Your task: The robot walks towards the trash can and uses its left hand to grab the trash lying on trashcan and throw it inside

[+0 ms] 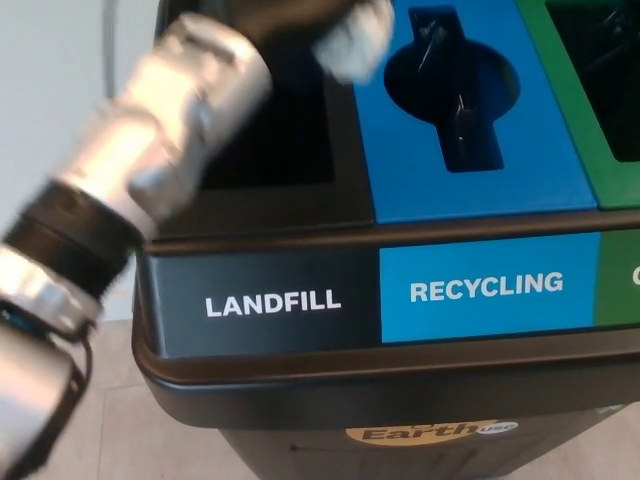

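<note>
My left hand (285, 18) is at the top edge of the head view, blurred by motion, above the far side of the black landfill opening (265, 130). It is shut on the crumpled white paper trash (355, 38), which hangs lifted off the bin top near the line between the black and blue sections. My silver left forearm (160, 130) slants up from the lower left. The trash can (300, 370) is black, with a "LANDFILL" label on its front. My right hand does not show.
A blue recycling section (480, 170) with a round-and-slot opening (455, 85) lies right of the landfill section. A green section (600, 100) is at the far right. Pale floor (60, 120) shows to the left of the bin.
</note>
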{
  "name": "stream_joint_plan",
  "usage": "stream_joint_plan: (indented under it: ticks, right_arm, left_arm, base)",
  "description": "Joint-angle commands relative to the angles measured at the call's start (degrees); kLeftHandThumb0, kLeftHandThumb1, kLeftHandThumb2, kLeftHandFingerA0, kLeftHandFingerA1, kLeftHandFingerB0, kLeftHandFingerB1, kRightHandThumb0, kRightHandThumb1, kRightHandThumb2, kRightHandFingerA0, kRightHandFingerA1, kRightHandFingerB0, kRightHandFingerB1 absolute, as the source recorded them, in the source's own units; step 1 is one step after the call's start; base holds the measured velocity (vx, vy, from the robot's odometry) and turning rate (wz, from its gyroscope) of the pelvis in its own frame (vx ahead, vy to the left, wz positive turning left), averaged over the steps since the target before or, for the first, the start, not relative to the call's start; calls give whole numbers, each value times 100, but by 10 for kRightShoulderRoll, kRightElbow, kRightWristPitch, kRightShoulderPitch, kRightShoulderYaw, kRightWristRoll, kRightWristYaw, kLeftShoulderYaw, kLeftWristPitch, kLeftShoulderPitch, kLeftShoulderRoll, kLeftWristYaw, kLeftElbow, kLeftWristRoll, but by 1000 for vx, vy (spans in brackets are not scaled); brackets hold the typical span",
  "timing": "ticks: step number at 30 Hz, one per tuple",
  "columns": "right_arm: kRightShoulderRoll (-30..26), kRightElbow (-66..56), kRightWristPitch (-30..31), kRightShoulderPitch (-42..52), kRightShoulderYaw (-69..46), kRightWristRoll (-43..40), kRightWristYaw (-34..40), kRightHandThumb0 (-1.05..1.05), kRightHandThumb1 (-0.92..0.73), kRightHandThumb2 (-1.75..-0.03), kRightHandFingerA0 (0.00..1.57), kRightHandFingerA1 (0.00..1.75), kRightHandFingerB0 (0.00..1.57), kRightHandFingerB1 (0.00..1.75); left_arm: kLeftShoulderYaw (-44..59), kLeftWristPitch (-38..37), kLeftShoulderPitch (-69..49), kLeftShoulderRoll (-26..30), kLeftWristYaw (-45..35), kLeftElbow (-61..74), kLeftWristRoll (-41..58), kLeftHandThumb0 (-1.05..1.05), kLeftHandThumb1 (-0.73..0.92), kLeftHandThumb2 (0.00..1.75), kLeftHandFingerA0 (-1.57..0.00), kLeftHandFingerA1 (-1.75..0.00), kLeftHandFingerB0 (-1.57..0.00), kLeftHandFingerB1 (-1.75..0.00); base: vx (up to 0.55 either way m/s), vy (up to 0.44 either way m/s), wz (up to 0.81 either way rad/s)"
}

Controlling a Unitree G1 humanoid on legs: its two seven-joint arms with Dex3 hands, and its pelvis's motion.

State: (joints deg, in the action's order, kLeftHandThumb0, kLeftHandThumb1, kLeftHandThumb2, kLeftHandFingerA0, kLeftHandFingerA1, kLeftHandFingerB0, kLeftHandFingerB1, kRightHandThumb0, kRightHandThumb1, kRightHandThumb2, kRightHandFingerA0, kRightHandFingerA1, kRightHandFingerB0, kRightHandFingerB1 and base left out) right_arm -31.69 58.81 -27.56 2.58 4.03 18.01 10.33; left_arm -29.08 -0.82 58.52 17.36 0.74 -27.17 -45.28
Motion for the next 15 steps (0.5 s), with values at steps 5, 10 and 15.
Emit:
stream_joint_plan:
  ticks: [5,10,15]
  right_arm:
    - [-1,-2,-9,11,-3,-4,0,-58,-60,-58,35,45,40,36]
    - [-1,-3,-9,9,-3,-4,0,-58,-59,-58,37,44,40,36]
    - [-3,-9,-9,11,-1,-1,-2,-59,-60,-58,34,46,40,37]
  left_arm:
    - [33,-64,23,82,-7,-52,5,-18,49,101,-118,-133,-94,-117]
    - [-12,-100,5,116,23,-77,-42,-11,52,92,-91,-163,-78,-134]
    - [-48,-104,-10,128,29,-88,-66,-12,56,80,-88,-171,-81,-122]
  base:
    - [0,0,0]
    - [0,0,0]
    - [0,0,0]
